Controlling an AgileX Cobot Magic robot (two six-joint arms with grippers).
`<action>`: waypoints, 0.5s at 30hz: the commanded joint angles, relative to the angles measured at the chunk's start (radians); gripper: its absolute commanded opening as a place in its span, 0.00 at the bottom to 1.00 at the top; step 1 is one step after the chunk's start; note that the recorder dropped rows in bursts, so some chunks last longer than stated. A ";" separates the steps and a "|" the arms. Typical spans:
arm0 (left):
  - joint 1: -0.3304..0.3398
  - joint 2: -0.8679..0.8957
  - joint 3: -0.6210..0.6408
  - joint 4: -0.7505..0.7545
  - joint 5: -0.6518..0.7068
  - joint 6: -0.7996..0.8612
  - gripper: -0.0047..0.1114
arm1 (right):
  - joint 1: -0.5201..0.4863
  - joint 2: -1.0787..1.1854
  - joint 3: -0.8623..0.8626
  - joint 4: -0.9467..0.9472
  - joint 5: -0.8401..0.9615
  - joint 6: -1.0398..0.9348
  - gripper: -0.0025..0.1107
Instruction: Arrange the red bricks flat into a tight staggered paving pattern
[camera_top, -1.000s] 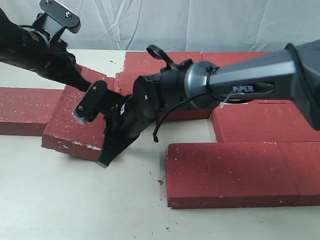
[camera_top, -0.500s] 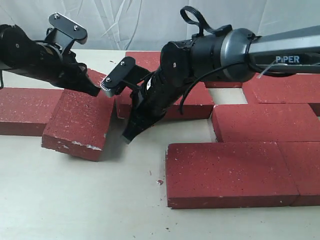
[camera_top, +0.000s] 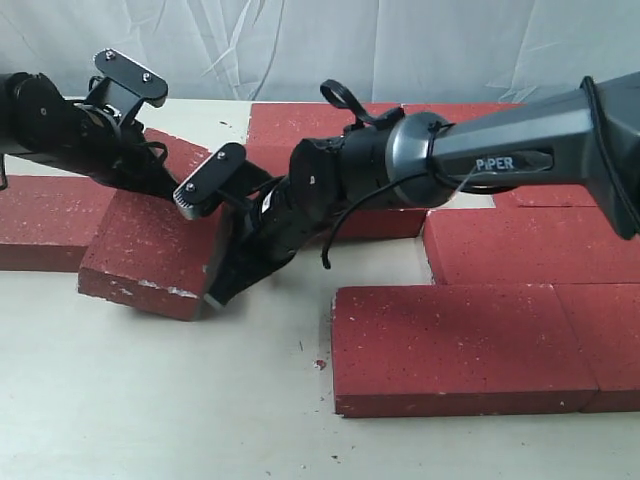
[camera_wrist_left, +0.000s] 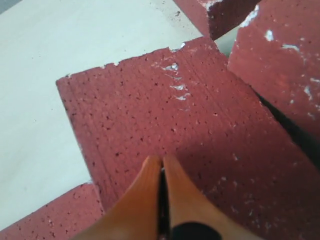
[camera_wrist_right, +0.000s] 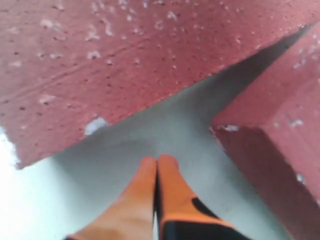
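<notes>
Several red bricks lie on the pale table. One loose red brick (camera_top: 150, 245) sits skewed at the left, its near end propped up off the table. My left gripper (camera_top: 166, 186) is shut, its fingertips pressed on that brick's top face (camera_wrist_left: 175, 115), as the left wrist view shows (camera_wrist_left: 161, 160). My right gripper (camera_top: 216, 296) reaches across from the right and is shut too. Its tip is low at the skewed brick's right edge, over bare table in the gap between two bricks (camera_wrist_right: 157, 160).
A flat brick (camera_top: 40, 220) lies left of the skewed one. More bricks line the back (camera_top: 300, 125) and the right (camera_top: 530, 245). Two joined bricks (camera_top: 450, 345) lie at the front right. Bare table (camera_top: 150, 400) spreads at the front left.
My right gripper rose and swung right, then came back down-left to the skewed brick's right edge. The left arm shifted a little, and the brick's near end has slid slightly left.
</notes>
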 joint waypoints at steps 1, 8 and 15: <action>0.037 -0.009 0.000 0.010 0.002 -0.001 0.04 | 0.031 -0.004 -0.006 0.004 -0.037 -0.022 0.01; 0.047 -0.033 0.000 -0.009 -0.003 -0.001 0.04 | 0.031 -0.022 -0.006 -0.095 -0.003 -0.049 0.01; -0.043 -0.060 0.000 -0.057 0.015 -0.001 0.04 | -0.111 -0.208 0.003 -0.220 0.288 0.068 0.01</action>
